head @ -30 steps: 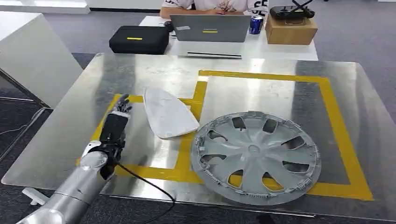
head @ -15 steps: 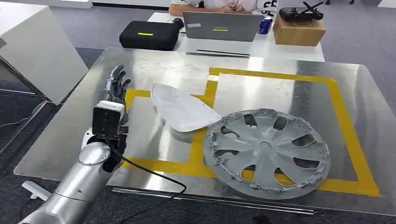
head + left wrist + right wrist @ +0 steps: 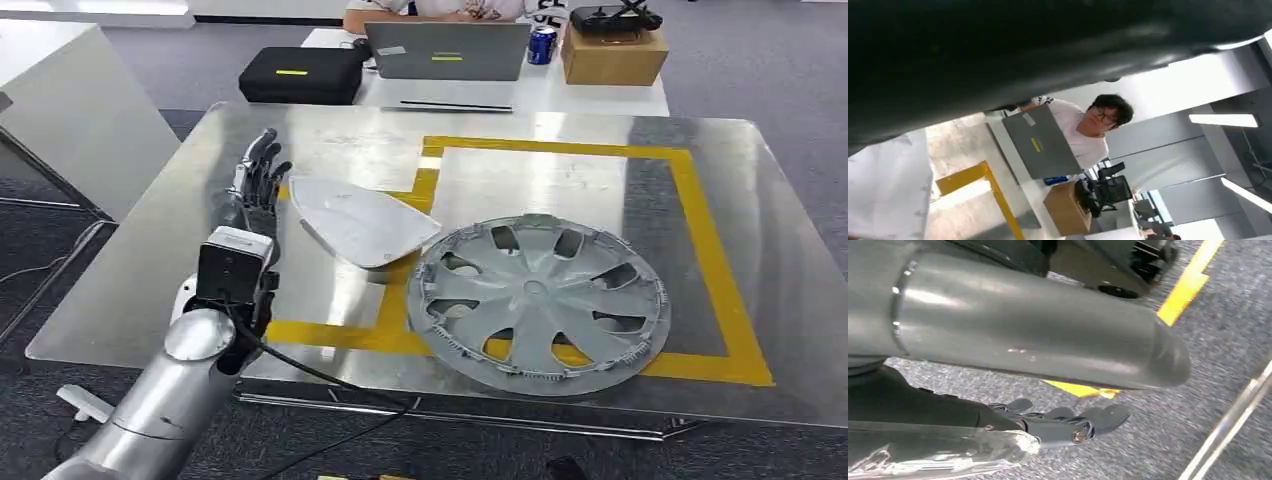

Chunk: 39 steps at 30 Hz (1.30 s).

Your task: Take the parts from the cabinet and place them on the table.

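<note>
Left hand (image 3: 256, 180) is released, fingers spread, holding nothing, just beside the white panel (image 3: 362, 222) at its nine o'clock. Wheel cover (image 3: 540, 303) lies at the panel's four o'clock on the table (image 3: 600, 190). Advised: withdraw clear without nudging the panel. Right hand (image 3: 1068, 422) hangs empty, fingers extended.

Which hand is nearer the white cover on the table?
Left. The left hand hovers just beside the white cover; the right hand hangs low over the carpet.

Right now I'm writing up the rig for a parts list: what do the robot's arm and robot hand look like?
The left arm is a smooth silver tube with a round joint cap. A black box with a pale top sits at its wrist, and a black cable loops off it. The left robot hand has dark grey, slim fingers.
</note>
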Tool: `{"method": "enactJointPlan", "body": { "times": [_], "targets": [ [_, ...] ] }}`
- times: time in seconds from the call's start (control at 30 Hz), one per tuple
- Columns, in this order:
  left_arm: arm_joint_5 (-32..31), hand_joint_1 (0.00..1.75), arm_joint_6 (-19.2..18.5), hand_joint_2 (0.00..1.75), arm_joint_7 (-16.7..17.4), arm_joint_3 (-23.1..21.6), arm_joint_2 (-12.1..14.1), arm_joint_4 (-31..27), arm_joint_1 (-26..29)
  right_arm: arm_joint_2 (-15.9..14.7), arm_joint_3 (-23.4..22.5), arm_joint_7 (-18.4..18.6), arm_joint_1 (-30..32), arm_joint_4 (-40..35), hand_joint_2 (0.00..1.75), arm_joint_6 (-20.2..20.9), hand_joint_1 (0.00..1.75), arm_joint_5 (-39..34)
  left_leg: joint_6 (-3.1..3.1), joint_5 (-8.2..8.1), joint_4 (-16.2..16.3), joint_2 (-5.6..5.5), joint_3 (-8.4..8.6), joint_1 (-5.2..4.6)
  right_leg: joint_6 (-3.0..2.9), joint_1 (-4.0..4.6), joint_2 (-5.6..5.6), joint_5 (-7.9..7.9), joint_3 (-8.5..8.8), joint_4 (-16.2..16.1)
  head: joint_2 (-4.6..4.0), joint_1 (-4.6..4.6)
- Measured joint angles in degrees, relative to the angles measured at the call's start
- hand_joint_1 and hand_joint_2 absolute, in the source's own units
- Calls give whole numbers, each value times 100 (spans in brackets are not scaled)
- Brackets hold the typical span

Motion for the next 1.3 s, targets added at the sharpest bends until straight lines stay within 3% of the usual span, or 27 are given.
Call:
{"method": "enactJointPlan", "body": {
  "times": [0.1,0.17,0.2,0.23,0.3,0.33,0.37,0.4,0.47,0.5,0.53,0.6,0.63,0.67,0.7,0.73,0.77,0.83,0.87,0.93,1.0,1.03,1.07,1.13,1.17,1.23,1.3],
  "targets": [
    [-11,0,-6,0,-4,-2,4,0,6,2,2,0,1,0,0,0,0,-2,0,16,0,0,21,0,2,1,-1,15,-23,1,0,0],
    [-22,0,-18,0,-20,-9,18,-13,29,0,7,-2,2,0,0,2,0,-4,8,158,-115,0,186,0,9,2,-1,67,-107,14,0,-7],
    [-24,0,-35,0,-29,-26,31,-39,37,0,15,-2,2,0,0,2,0,-7,31,448,-614,0,577,0,26,2,0,122,-203,41,0,-2],
    [-33,0,-63,0,-33,-70,33,-153,22,9,42,2,-6,-2,0,11,0,-11,108,474,-1821,-5,1338,-31,123,23,0,256,-332,93,0,11],
    [-35,0,-70,0,-33,-88,46,-168,40,11,46,7,-6,-2,0,13,0,-11,174,517,-1817,-7,1274,-58,186,5,-13,360,-343,61,0,11],
    [-35,0,-79,0,-35,-92,50,-170,58,9,46,4,4,-2,0,13,0,-15,241,600,-1868,1,1253,-41,227,15,-6,401,-367,44,0,-2],
    [-39,0,-101,0,-42,-109,48,-170,56,9,46,2,7,-2,0,9,0,-22,282,672,-1886,20,1210,-20,246,-7,7,268,-408,101,0,-9],
    [-39,0,-114,0,-48,-129,44,-170,56,9,46,0,21,-4,0,9,0,-26,329,725,-1885,21,1135,-21,261,-8,2,-38,-541,300,0,15],
    [-39,0,-151,0,-70,-144,46,-181,62,9,50,-2,23,-4,0,9,0,-37,366,855,-1879,21,976,-36,299,-19,3,-719,-761,1165,0,20],
    [-39,0,-160,0,-68,-151,46,-184,63,9,55,-2,18,-4,0,9,0,-42,370,922,-1874,23,884,-45,316,-20,2,-892,-853,1587,0,26],
    [-42,0,-168,0,-57,-160,48,-184,71,9,59,2,13,-4,0,9,0,-46,365,992,-1869,24,792,-54,326,-20,2,-876,-860,1830,0,22],
    [-48,0,-195,0,-33,-171,48,-186,93,9,83,4,13,-7,0,9,0,-55,348,1119,-1864,24,624,-65,318,-22,2,-522,-565,1647,0,22],
    [-48,0,-205,0,-35,-173,50,-190,97,9,92,4,12,-13,0,9,0,-67,332,1183,-1861,22,543,-67,302,-22,2,-323,-251,1258,0,22],
    [-46,0,-221,0,-37,-173,50,-201,96,9,96,4,6,-22,0,11,0,-72,309,1244,-1854,16,482,-68,288,-22,3,-284,155,726,0,22],
    [-44,0,-234,0,-44,-171,46,-223,98,9,103,2,-13,-26,0,11,0,-74,280,1285,-1837,14,442,-89,274,-13,5,-447,609,187,0,26],
    [-39,0,-238,0,-55,-171,50,-249,88,9,114,0,-32,-37,0,13,0,-83,250,1339,-1824,25,411,-97,252,-1,23,-568,820,-188,0,2],
    [-39,0,-256,0,-66,-173,53,-256,88,9,127,0,-37,-37,0,13,0,-92,222,1417,-1829,32,399,-93,228,14,22,-544,694,-175,0,0],
    [-39,0,-267,0,-74,-179,59,-258,122,9,133,0,-11,-37,0,13,0,-101,158,1498,-1854,29,387,-62,138,47,15,-473,654,-173,0,4],
    [-39,0,-271,0,-83,-184,72,-258,152,9,133,2,9,-37,0,11,0,-107,128,1417,-1814,21,358,-41,66,12,-25,-393,607,-200,0,22],
    [-39,0,-284,0,-90,-186,90,-262,169,9,135,2,7,-37,0,9,0,-114,59,671,-1281,16,190,-21,-20,22,-27,-260,519,-195,0,-48],
    [-39,0,-304,0,-88,-195,96,-278,172,9,146,2,-3,-39,0,9,0,-120,21,97,-390,17,5,-10,-31,33,-28,-101,316,-182,0,-46],
    [-39,0,-306,0,-88,-203,101,-280,179,9,146,7,-1,-39,0,4,0,-122,17,63,-81,16,-11,-10,-27,38,-28,-32,211,-173,0,-50],
    [-39,0,-313,0,-75,-210,105,-280,189,9,149,11,2,-39,0,2,0,-122,20,189,-21,16,64,-10,-20,41,-31,29,112,-160,0,-48],
    [-39,0,-319,0,-55,-214,118,-280,199,9,155,13,8,-39,0,2,0,-122,51,601,-469,16,513,-16,3,42,-30,138,-87,-105,0,-48],
    [-39,0,-324,0,-53,-219,118,-280,196,9,162,13,10,-39,0,2,0,-122,76,687,-913,16,858,-18,17,42,-26,179,-158,-71,0,-50],
    [-39,0,-341,0,-53,-223,114,-304,181,11,181,9,11,-39,0,4,0,-127,148,479,-1853,11,1511,-39,61,72,-15,250,-261,17,0,-48],
    [-39,0,-354,0,-53,-227,118,-310,171,11,184,9,1,-39,0,4,0,-133,167,427,-1906,8,1465,-55,119,61,-25,379,-337,19,0,-53]
  ]
}}
